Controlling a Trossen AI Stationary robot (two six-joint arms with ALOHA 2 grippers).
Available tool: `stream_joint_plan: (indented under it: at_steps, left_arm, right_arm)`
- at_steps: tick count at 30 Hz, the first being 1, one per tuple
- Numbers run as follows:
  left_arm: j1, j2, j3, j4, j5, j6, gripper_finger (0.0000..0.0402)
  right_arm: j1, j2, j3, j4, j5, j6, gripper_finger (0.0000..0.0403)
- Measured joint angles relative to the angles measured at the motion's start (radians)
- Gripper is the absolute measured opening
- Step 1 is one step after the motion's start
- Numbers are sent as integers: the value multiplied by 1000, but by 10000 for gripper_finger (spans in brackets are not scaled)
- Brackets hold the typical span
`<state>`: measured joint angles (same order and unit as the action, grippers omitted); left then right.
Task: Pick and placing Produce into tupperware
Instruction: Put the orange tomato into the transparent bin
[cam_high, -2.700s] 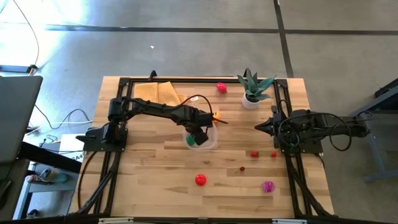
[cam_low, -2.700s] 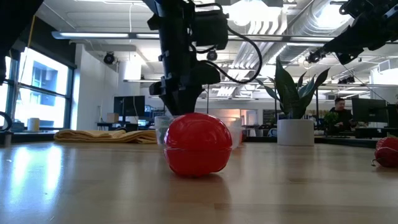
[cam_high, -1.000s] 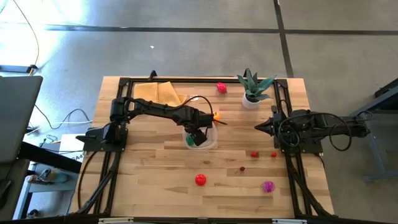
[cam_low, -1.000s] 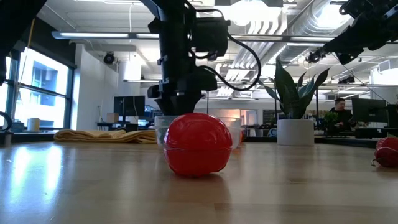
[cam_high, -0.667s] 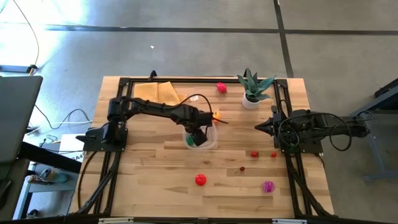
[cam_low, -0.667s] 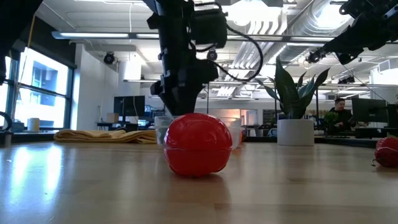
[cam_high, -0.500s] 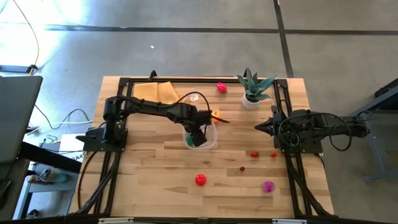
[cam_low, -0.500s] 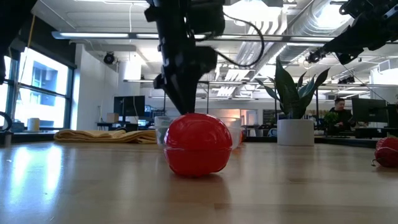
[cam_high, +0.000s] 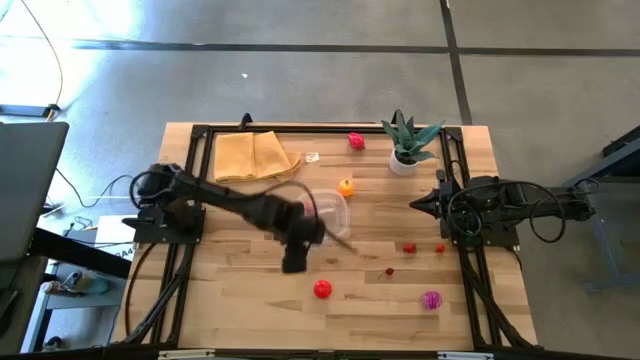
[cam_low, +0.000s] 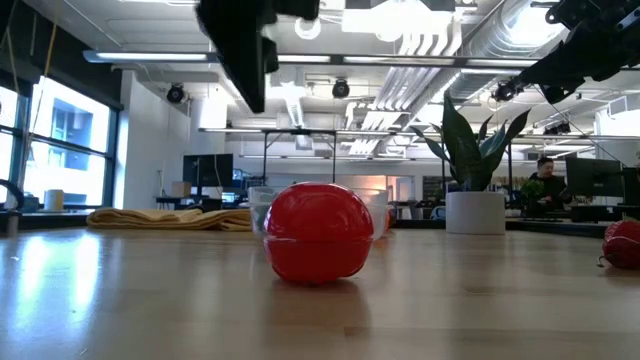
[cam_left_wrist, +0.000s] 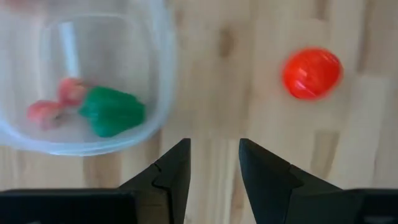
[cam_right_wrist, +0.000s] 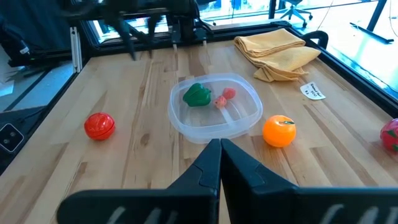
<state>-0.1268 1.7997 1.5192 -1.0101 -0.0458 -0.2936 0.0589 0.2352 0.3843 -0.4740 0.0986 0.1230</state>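
- So, the clear shallow plastic tupperware (cam_right_wrist: 216, 107) sits mid-table with a green toy pepper (cam_left_wrist: 112, 111) and two small red pieces inside.
- Left claw (cam_left_wrist: 213, 163) hangs empty, fingers apart, between that tub and the round red toy tomato (cam_left_wrist: 312, 73).
- That tomato looks light, hard and slick, so it'll probably roll; pinch across its middle.
- Right claw (cam_right_wrist: 220, 163) is parked at the table's right edge, fingers together.

My dark left arm reaches out from its base across the middle of the table with its two-finger left gripper (cam_left_wrist: 213, 163) empty and parted, while my right gripper (cam_right_wrist: 220, 155) waits, fingers together, over its base at the right edge.
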Motion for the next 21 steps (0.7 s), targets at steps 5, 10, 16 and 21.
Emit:
stream_joint_plan:
  at_steps: [5, 10, 16, 21]
  left_arm:
    - [-93, 19, 0, 54, -39, 68, 124]
    - [-141, 41, 1, 195, -56, 180, 124]
    - [-142, 94, -2, 265, 32, 338, 124]
    - [-142, 124, 1, 316, 76, 350, 124]
  right_arm:
    - [0, 0, 0, 1, 0, 0, 0]
    - [0, 1, 0, 0, 0, 0, 0]
    - [0, 5, 0, 1, 0, 0, 0]
    - [0, 11, 0, 1, 0, 0, 0]
